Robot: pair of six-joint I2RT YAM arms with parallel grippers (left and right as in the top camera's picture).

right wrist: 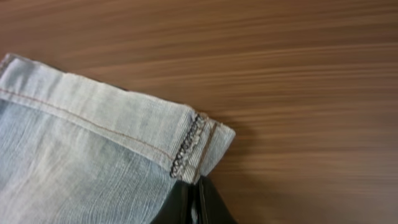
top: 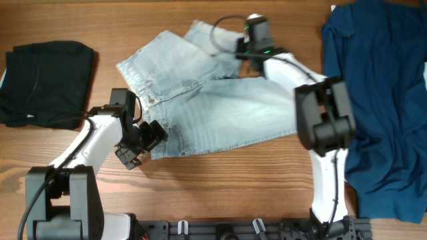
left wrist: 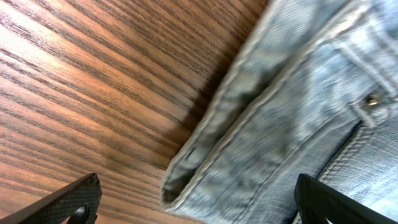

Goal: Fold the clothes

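Left gripper (left wrist: 198,186): open; its two dark fingers (left wrist: 71,202) stand wide apart at the lower corners of the left wrist view.
Between the left fingers: a folded corner of the waistband (left wrist: 249,106), lying flat on the wood and not clamped.
Rivet (left wrist: 372,99): a small metal stud on the denim, just beyond the waistband seam.
Right gripper (right wrist: 193,198): closed; its fingers press together on the lower edge of the hem corner (right wrist: 199,146) of one leg.
Hem detail: a turned-up cuff with tan stitching and a dark overlocked edge; a thin shadow lies beneath it.
Denim shorts (top: 213,107): pale blue, spread across the middle of the table (top: 220,187), waistband towards the left arm and leg ends towards the right arm, with one leg end doubled over at the far edge.
Arm positions, overhead view: the left arm reaches the near-left corner of the shorts; the right arm reaches over them to the far edge.
Black garment (top: 47,80): folded, at the far left, well apart from the shorts.
Dark-blue garment (top: 380,100): large and loosely spread along the right side, near the shorts; whether it touches them cannot be told, as the right arm hides that edge.
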